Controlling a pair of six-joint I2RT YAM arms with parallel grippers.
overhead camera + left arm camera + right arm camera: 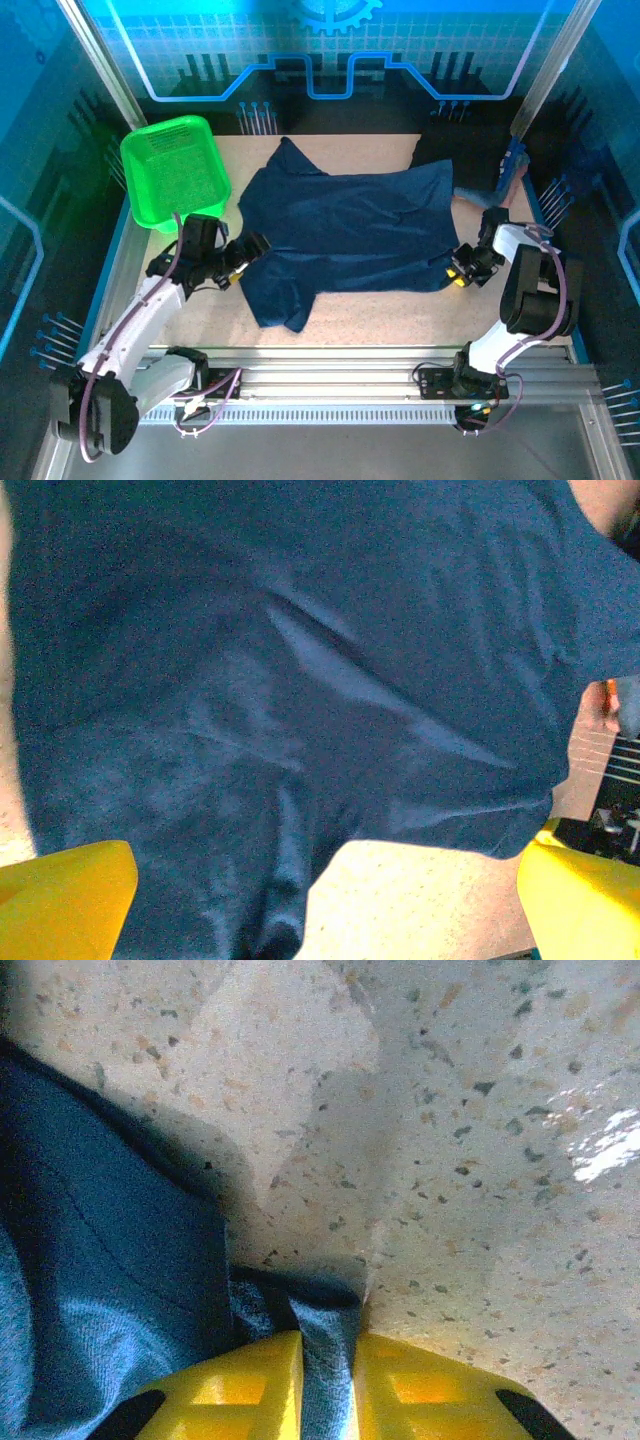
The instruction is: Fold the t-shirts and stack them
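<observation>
A navy-blue t-shirt (345, 225) lies spread across the middle of the table, one sleeve toward the near left. Its creased cloth (300, 680) spreads across the left wrist view above a bare patch of table. My left gripper (252, 252) hovers at the shirt's left edge, and its yellow fingers (65, 895) stand far apart with nothing between them. My right gripper (458, 272) sits at the shirt's near right corner. Its yellow fingers (240, 1385) are shut on a fold of the blue cloth (325, 1360).
A bright green mesh basket (175, 170) stands at the far left of the table. A blue object (510, 170) sits at the far right corner. Bare speckled tabletop (390, 315) runs along the near edge, before the metal rail.
</observation>
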